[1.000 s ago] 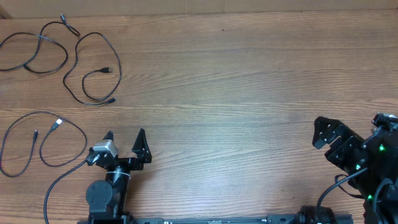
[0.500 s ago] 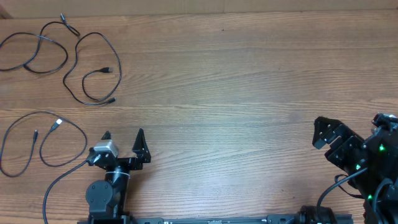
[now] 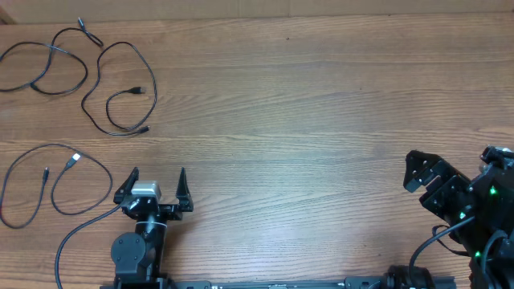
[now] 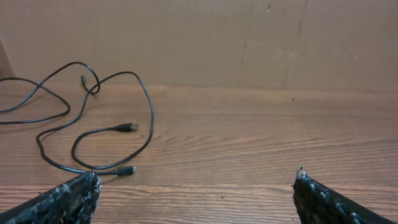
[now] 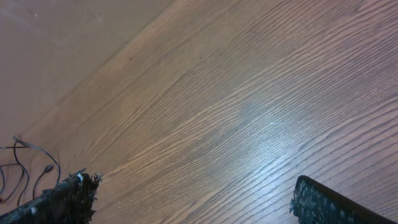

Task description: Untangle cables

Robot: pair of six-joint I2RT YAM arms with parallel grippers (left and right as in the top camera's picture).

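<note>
Thin black cables lie spread at the table's left side, none of them held. One cable (image 3: 141,90) curls in open loops at the back left, beside another loop (image 3: 50,50) further left. A third cable with a silvery plug (image 3: 75,159) lies nearer the front. My left gripper (image 3: 157,175) stands open just right of that third cable, touching nothing. In the left wrist view the looped cable (image 4: 149,118) lies ahead and to the left of the open left gripper (image 4: 196,186). My right gripper (image 3: 454,164) is open at the front right, far from the cables (image 5: 31,162).
Thicker black arm cables (image 3: 76,237) trail beside the left arm's base at the front edge. A brown wall (image 4: 249,37) rises at the table's far edge. Bare wood (image 3: 321,120) stretches between the two arms.
My left gripper has rolled slightly to sit level, and both fingertips now point straight toward the back. The right arm and the cables have not moved.
</note>
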